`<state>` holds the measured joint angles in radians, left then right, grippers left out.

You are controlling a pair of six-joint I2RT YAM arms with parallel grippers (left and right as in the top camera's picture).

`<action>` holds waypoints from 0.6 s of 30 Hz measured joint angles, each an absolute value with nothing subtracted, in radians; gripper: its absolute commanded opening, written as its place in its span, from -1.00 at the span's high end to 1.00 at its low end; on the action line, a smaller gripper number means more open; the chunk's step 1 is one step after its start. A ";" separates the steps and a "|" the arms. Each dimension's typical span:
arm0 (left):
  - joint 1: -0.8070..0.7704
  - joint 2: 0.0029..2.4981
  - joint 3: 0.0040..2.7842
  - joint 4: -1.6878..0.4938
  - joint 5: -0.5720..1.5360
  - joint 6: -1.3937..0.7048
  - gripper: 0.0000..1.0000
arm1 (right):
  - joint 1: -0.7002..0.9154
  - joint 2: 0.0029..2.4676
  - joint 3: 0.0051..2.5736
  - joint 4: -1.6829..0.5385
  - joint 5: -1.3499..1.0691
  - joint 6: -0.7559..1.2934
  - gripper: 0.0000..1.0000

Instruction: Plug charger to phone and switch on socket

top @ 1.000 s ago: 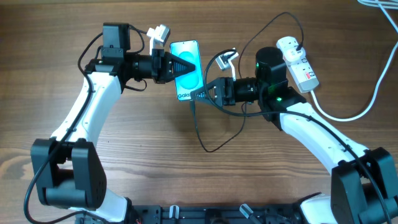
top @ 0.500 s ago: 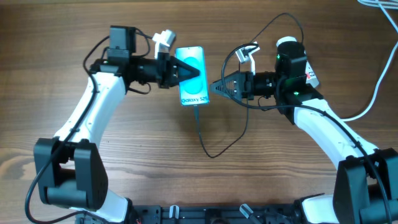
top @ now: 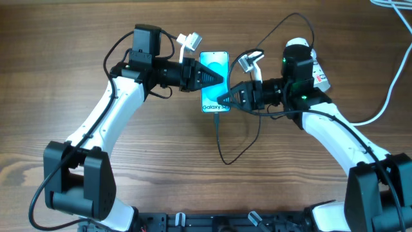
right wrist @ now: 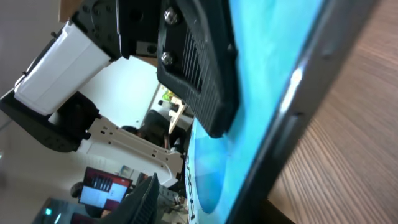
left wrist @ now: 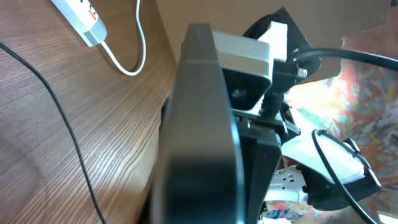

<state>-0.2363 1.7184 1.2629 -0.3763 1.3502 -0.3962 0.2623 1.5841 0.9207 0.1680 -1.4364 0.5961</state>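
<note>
The phone [top: 216,63], cyan screen up with its white Galaxy strip nearest me, is held above the table, my left gripper [top: 209,75] shut on it; its ribbed pad [right wrist: 199,74] presses the screen [right wrist: 249,112]. My right gripper [top: 223,100] is at the phone's lower right edge, open, with one finger [right wrist: 144,200] still off the glass. The charger's thin black cable [top: 222,151] hangs from the phone's Galaxy end and loops back right. The white socket [top: 319,76] lies mostly under the right arm. The left wrist view shows the phone's dark edge [left wrist: 199,124].
The socket's thick white cord [top: 370,119] curves off to the right edge. In the left wrist view the socket [left wrist: 78,15] and its cord [left wrist: 134,56] lie top left, with the black cable [left wrist: 56,106] across the wooden table [top: 161,167].
My left gripper has carried the phone to the right. My right gripper drew back, then came in to the phone's lower right edge, and its jaws have narrowed.
</note>
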 measured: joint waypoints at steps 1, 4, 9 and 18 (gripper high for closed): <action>-0.236 1.718 1.263 -0.376 1.350 -0.399 0.92 | 0.263 1.584 0.921 0.168 -1.436 0.596 0.19; -0.236 1.718 1.263 -0.375 1.350 -0.402 0.92 | 0.264 1.584 0.921 0.168 -1.436 0.596 0.31; -0.236 1.718 1.263 -0.373 1.352 -0.405 0.92 | 0.264 1.584 0.921 0.164 -1.435 0.596 0.63; -0.236 1.718 1.263 -0.355 1.377 -0.359 0.40 | 0.263 1.584 0.921 0.155 -1.410 0.620 0.91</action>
